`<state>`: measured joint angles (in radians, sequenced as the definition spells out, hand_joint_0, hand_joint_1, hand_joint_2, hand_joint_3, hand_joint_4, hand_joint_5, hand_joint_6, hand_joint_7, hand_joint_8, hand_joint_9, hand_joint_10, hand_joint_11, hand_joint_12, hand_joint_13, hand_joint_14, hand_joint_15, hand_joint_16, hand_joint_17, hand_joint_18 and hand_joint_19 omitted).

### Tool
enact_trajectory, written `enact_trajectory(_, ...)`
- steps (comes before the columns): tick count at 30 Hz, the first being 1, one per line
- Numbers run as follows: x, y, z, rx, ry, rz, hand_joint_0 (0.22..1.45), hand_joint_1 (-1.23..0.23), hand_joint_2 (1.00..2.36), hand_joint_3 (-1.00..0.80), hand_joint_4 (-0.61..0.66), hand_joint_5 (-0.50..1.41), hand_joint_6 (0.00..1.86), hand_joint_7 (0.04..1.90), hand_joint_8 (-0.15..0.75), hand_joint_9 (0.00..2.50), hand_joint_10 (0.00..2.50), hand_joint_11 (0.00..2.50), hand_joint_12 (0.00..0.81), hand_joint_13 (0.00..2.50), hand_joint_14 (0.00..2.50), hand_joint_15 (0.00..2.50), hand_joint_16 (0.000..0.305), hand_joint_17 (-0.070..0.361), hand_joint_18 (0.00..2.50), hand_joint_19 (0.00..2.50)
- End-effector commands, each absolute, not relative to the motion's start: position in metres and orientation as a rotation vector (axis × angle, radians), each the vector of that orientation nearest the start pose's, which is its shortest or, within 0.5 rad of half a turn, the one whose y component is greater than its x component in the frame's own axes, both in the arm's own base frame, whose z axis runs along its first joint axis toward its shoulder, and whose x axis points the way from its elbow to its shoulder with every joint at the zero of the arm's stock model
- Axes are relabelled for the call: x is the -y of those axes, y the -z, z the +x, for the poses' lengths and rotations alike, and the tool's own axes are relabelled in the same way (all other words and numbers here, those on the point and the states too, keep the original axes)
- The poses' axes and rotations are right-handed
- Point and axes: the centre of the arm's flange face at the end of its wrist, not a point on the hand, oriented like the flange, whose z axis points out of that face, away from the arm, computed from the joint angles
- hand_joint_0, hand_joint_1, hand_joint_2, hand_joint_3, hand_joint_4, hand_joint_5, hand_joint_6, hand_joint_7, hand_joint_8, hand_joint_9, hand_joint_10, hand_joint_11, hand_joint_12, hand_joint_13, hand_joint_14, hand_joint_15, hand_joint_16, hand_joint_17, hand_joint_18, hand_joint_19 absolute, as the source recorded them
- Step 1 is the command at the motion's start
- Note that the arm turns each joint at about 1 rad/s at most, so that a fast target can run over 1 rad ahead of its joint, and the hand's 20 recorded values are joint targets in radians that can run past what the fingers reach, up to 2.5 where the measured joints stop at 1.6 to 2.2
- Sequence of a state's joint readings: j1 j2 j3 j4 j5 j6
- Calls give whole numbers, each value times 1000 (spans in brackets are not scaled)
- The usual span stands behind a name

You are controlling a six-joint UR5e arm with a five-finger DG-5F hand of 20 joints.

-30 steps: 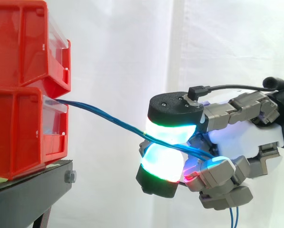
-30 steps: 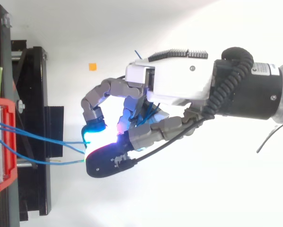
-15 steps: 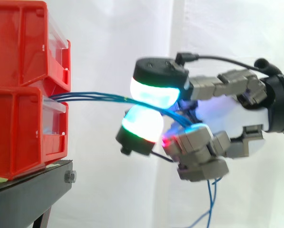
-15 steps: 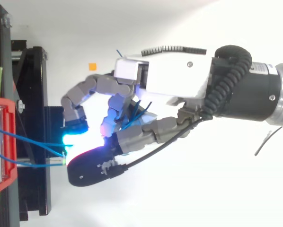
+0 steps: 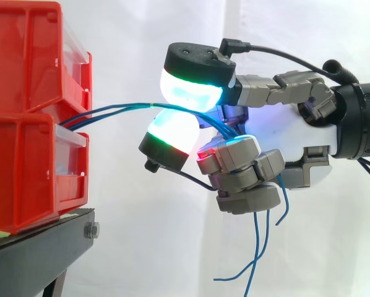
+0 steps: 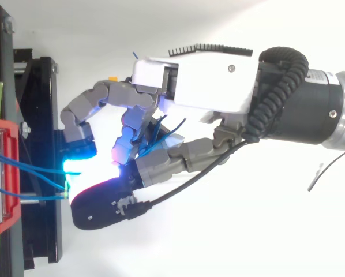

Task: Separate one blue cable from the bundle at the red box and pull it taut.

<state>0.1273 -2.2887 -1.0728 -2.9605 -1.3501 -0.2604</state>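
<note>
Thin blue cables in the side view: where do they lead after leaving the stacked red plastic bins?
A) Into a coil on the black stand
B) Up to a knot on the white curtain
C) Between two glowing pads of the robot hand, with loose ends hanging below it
C: the thin blue cables run from the stacked red plastic bins in between the glowing pads of the hand, and their free ends dangle beneath it.

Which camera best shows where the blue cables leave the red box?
The side view: the blue cables leave the lower red box at its top edge and run to the hand, pinched between pads. The top view shows them spread apart beside the box.
</note>
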Motion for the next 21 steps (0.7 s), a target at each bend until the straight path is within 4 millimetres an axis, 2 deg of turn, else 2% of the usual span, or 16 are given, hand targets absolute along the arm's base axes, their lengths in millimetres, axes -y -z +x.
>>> enact_trajectory(1, 58, -293, 769, -1296, -925, 1087, 734, -933, 1016, -271, -17, -176, 901, 1266, 276, 1255, 9, 1734, 364, 918, 1244, 1722, 40, 90, 1027, 1609)
enact_trajectory(18, 54, -290, 767, -1318, -918, 1090, 763, -954, 1013, -337, -12, -180, 901, 1250, 276, 1236, 10, 1721, 366, 902, 1224, 1721, 41, 92, 1011, 1590)
enact_trajectory(21, 54, -282, 764, -1335, -909, 1097, 765, -953, 1012, -347, -18, -180, 901, 1244, 277, 1234, 10, 1730, 365, 897, 1222, 1716, 40, 91, 1009, 1580)
